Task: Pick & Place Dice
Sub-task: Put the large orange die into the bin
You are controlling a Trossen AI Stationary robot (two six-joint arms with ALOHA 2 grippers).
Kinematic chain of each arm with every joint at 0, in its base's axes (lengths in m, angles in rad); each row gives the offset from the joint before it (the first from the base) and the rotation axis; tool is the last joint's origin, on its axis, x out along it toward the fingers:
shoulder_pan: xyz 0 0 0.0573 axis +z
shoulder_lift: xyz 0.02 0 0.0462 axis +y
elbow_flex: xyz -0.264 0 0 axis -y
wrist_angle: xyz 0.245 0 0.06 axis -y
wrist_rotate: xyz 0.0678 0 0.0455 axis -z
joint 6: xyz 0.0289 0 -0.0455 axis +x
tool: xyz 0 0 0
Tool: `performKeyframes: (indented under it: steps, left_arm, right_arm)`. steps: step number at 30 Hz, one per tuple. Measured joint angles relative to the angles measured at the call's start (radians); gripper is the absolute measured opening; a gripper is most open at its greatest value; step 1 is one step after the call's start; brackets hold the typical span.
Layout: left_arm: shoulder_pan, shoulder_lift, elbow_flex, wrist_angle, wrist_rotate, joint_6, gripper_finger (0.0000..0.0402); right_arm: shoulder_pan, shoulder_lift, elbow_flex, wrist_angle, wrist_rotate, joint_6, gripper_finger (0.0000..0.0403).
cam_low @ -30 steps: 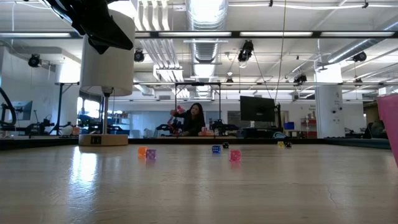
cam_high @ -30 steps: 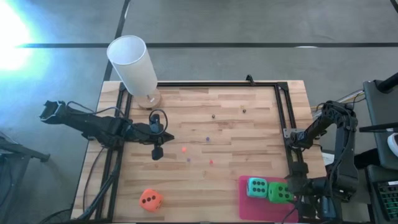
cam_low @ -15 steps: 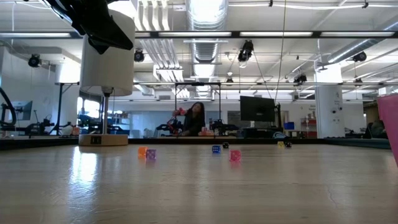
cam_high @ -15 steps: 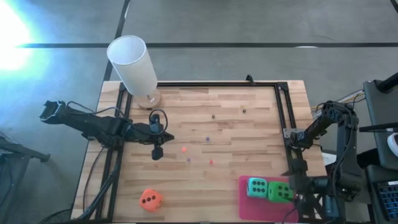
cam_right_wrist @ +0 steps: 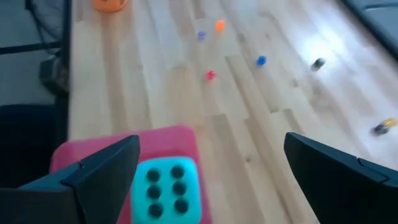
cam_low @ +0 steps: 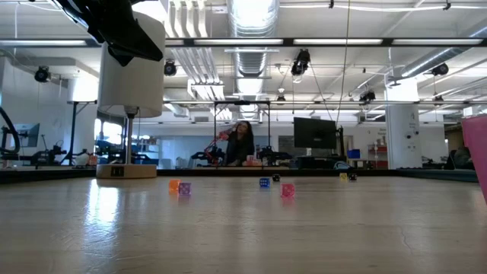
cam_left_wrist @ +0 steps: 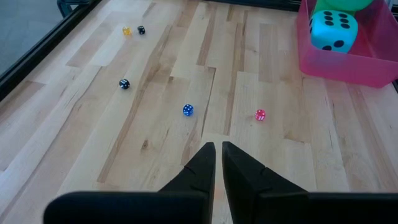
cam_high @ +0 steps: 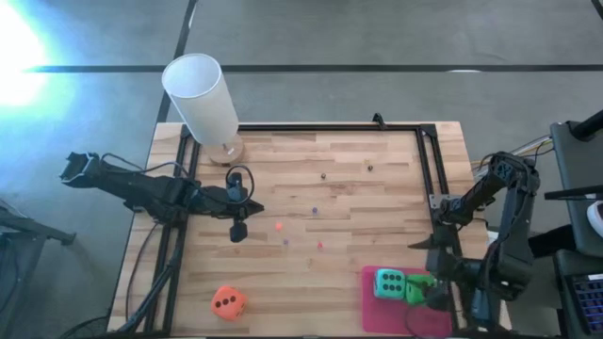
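A teal die [cam_high: 389,282] and a green die [cam_high: 419,292] lie in the pink tray [cam_high: 377,315] at the table's near right. The teal die [cam_right_wrist: 166,186] shows six pips on top. An orange die [cam_high: 228,301] rests on the wood near the front left. My right gripper [cam_high: 429,273] hovers open above the tray's right end and partly covers the green die. Its fingers [cam_right_wrist: 106,168] stand wide apart with nothing between them. My left gripper [cam_high: 238,226] hangs shut over the table's left middle, also empty [cam_left_wrist: 217,155].
A tall white cylinder [cam_high: 201,99] stands on a wooden base at the far left corner. Several tiny coloured dice [cam_left_wrist: 187,110] are scattered over the table's middle. A black frame rail [cam_high: 433,179] runs along the table's edges. In the low view a person shows far behind the table.
My right gripper has risen a little and moved toward the table's left, over the pink tray. It has turned at the wrist and stayed open. It now covers part of the green die.
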Motion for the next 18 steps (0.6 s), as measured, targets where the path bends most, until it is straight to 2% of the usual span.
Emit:
performKeyframes:
  steps: [9, 18]
  left_arm:
    - [0.0, 0.0, 0.0, 0.0, 0.0, 0.0, 0.0036]
    - [0.0, 0.0, 0.0, 0.0, 0.0, 0.0, 0.0036]
  right_arm:
    - [-0.164, 0.0, -0.002, 0.005, 0.166, -0.09, 0.0396]
    - [-0.336, 0.0, -0.002, 0.009, 0.19, -0.117, 0.0396]
